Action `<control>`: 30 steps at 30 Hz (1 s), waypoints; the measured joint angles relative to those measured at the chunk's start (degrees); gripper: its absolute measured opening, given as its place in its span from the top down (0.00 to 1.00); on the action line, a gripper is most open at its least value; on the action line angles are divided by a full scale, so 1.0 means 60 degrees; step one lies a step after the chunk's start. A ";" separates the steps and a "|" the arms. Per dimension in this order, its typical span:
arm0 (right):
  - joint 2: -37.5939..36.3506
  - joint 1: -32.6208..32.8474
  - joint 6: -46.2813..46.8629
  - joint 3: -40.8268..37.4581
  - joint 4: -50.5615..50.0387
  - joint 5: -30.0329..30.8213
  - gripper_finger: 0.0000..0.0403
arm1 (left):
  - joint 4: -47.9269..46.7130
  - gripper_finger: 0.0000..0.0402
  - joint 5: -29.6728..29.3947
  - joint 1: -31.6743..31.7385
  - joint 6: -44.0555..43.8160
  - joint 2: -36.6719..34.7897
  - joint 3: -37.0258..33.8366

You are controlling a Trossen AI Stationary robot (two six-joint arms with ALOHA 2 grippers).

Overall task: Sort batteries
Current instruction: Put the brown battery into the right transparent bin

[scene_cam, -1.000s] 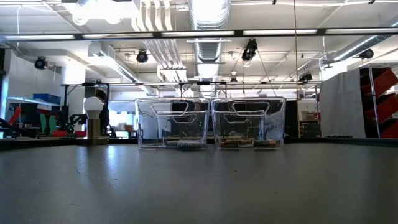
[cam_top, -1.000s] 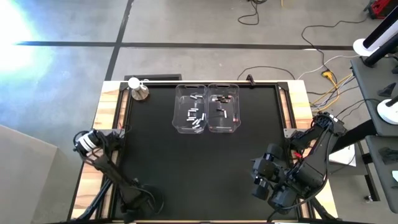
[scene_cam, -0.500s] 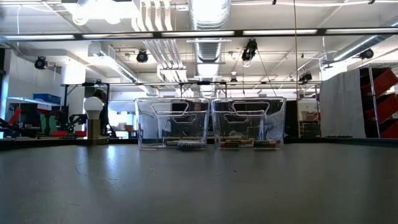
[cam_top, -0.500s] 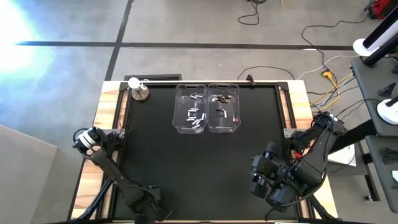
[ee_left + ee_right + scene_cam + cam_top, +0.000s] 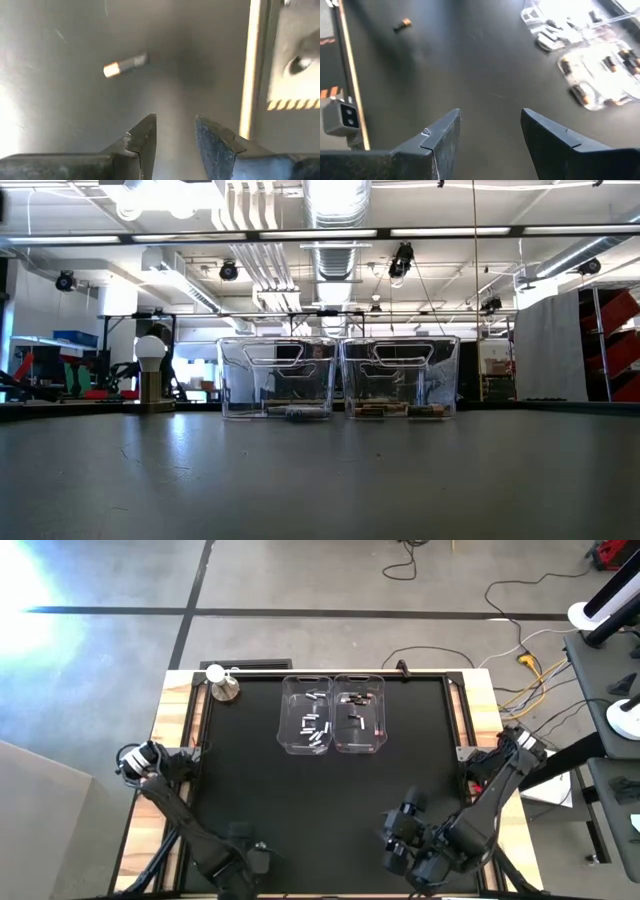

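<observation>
One loose battery, dark with a coppery end, lies on its side on the black mat; the right wrist view shows the same battery close to the table's edge. My left gripper hangs open above the mat a little short of it, near the table's front edge. My right gripper stands open over the near right part of the mat, nothing between its fingers. Two clear bins stand side by side at the far middle. The left bin holds silvery batteries and the right bin dark ones.
A silver knob with a white ball stands at the far left corner of the mat. The wide middle of the mat lies bare between the bins and my grippers. A wooden frame borders the mat.
My left gripper has gone up and toward the table's right along the near edge, rolling its wrist. My right gripper has come toward the table's left and sunk a little. Both gaps look unchanged.
</observation>
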 joint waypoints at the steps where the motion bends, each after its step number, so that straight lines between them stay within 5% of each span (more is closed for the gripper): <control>1: 0.0043 -0.0017 -0.0048 -0.0010 0.0174 0.0003 0.50 | -0.0027 0.71 0.0001 0.0118 0.0477 0.0000 -0.0054; 7: 0.0380 -0.0122 0.0427 -0.0084 0.0985 0.0571 0.50 | -0.0235 0.71 -0.1005 0.0681 0.1267 -0.0401 -0.0282; 13: 0.1582 -0.0180 -0.0241 -0.0127 0.2079 0.0738 0.50 | -0.0251 0.71 -0.3014 0.0506 -0.0047 -0.1841 -0.0969; 22: 0.3829 -0.0369 0.2281 -0.0008 0.2274 -0.1163 0.50 | -0.0096 0.71 -0.4492 -0.0448 -0.1858 -0.4490 -0.3105; 30: 0.3787 -0.1347 0.4930 -0.0451 0.2208 -0.3184 0.50 | 0.0614 0.71 -0.5514 -0.0938 -0.2371 -0.5809 -0.4268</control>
